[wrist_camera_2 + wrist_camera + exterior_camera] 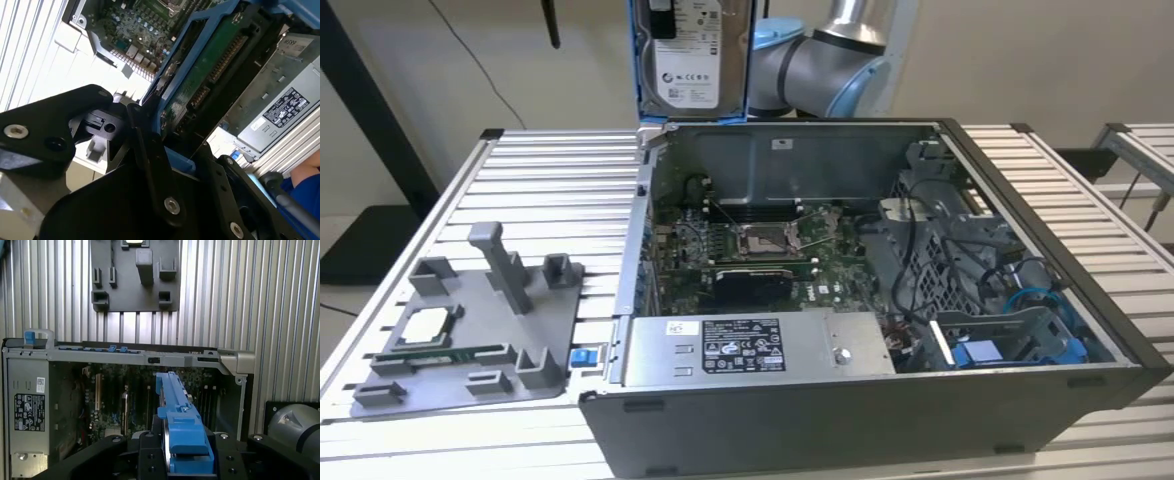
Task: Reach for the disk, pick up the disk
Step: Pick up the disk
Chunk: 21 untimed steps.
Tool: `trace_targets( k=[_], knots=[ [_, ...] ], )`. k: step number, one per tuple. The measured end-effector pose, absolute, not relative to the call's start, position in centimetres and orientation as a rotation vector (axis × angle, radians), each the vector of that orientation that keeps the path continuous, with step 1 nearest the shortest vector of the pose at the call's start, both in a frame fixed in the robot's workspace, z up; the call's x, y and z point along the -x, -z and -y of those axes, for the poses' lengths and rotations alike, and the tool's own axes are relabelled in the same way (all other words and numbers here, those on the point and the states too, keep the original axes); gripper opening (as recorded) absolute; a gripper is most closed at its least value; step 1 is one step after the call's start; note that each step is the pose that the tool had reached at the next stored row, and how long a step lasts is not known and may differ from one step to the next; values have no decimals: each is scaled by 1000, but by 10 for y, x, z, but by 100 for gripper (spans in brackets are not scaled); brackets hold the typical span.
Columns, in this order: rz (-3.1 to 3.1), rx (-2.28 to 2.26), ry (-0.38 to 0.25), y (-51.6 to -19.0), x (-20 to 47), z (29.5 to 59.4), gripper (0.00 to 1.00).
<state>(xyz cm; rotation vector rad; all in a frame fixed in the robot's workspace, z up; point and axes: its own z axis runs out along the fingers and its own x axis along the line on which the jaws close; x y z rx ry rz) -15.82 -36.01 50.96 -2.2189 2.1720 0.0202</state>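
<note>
Above the case (pixel 854 425), jaws hold disk (pixel 699 24) — exterior view shows label (pixel 686 76).

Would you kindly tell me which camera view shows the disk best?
The exterior view: the disk hangs upright above the computer case, white label facing the camera. The second wrist view shows its green circuit-board side; the first wrist view shows it edge-on, mainly a blue rail.
</note>
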Motion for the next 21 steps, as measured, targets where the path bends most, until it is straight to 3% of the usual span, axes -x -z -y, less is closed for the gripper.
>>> trace_targets(
  k=[21],
  knots=[
    [-2177, 2221, -16, -508, 123, 363, 0]
  ],
)
